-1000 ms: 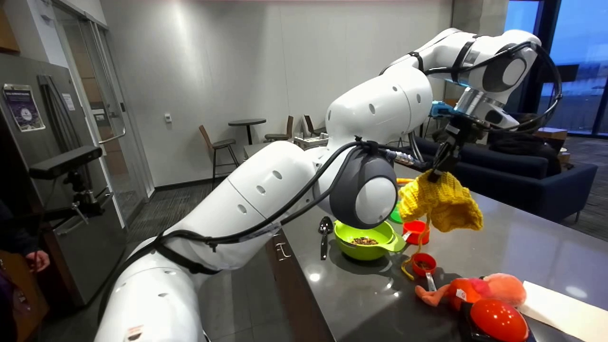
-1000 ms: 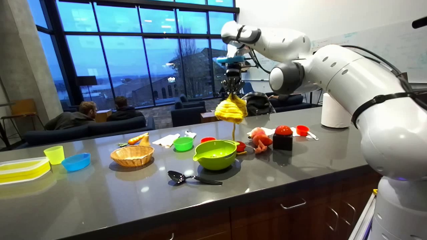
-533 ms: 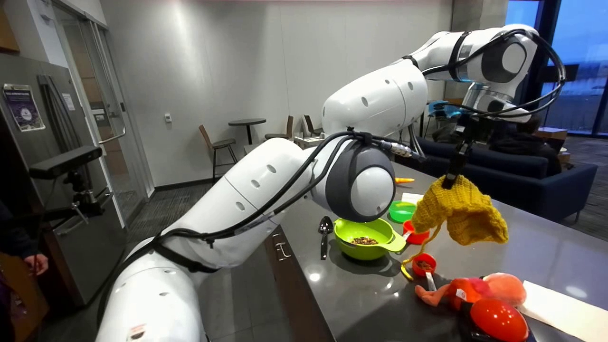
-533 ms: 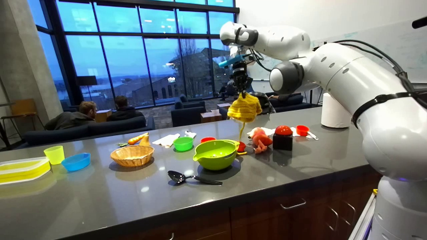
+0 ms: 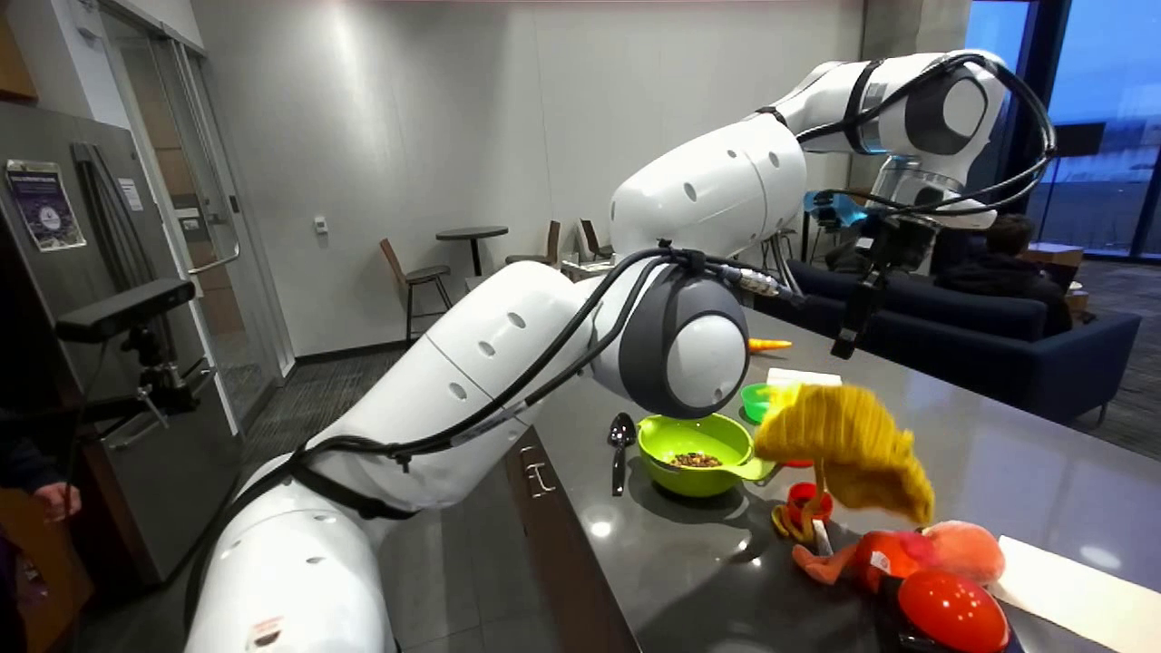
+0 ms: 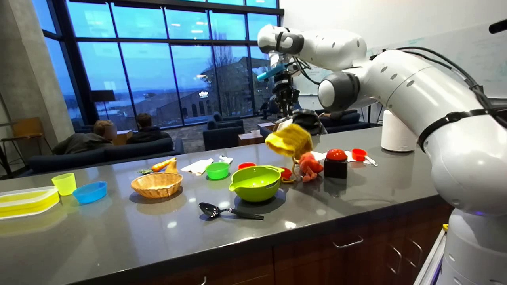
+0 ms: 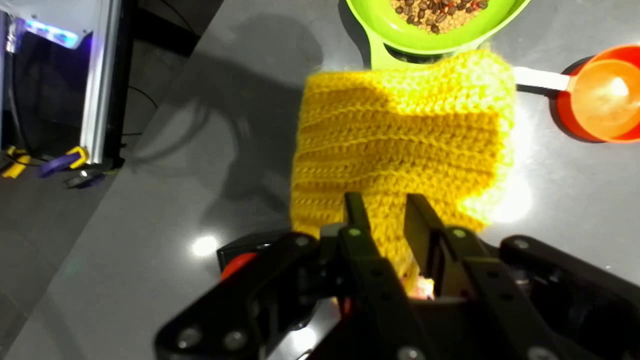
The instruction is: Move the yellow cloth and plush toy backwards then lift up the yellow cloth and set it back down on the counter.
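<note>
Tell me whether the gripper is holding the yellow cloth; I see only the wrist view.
Observer: No: in an exterior view a gap shows between the gripper and the yellow cloth, which is blurred in midair.
Operator: Describe anything hanging below it.
Observer: A yellow cord, its end lying on the counter near a small red cup.
Operator: Now look beside the green bowl.
Observer: A black spoon lies there, outside your view.

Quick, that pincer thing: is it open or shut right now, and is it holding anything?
Pincer: open, holding nothing; the yellow cloth is below it, with a visible gap between them.
</note>
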Controlling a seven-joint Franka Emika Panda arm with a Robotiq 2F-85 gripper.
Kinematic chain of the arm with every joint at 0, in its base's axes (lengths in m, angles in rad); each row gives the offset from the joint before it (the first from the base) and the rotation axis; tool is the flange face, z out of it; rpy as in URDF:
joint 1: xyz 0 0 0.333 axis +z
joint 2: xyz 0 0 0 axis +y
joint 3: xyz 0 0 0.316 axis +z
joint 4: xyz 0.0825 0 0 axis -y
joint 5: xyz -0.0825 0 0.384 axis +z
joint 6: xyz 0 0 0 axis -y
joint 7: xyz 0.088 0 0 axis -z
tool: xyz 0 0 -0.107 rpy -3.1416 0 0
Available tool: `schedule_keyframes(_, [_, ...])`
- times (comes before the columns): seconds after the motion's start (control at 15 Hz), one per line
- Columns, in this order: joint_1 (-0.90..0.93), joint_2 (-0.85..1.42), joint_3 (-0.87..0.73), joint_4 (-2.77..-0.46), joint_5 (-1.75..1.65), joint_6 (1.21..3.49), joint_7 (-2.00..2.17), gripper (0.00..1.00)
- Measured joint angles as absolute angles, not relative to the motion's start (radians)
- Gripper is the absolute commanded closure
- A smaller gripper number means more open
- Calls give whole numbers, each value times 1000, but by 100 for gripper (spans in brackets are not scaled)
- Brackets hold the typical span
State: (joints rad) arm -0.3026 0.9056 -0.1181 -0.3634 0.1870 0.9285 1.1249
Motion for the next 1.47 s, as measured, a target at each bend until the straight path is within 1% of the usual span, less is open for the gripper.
schedule_keyframes(0.27, [-268, 906, -71, -372, 180, 990, 968, 15])
schedule_keyframes(0.33, [-258, 909, -60, -374, 180, 1000, 930, 7])
schedule_keyframes(0.4, [-247, 917, -52, -370, 180, 1002, 889, 2])
schedule_keyframes(0.53, [-227, 926, -42, -376, 178, 1011, 796, 0])
schedule_keyframes(1.0, [-232, 980, -42, -375, 134, 1043, 408, 0])
schedule_keyframes(1.47, [-278, 1061, -14, -375, 143, 1121, 271, 0])
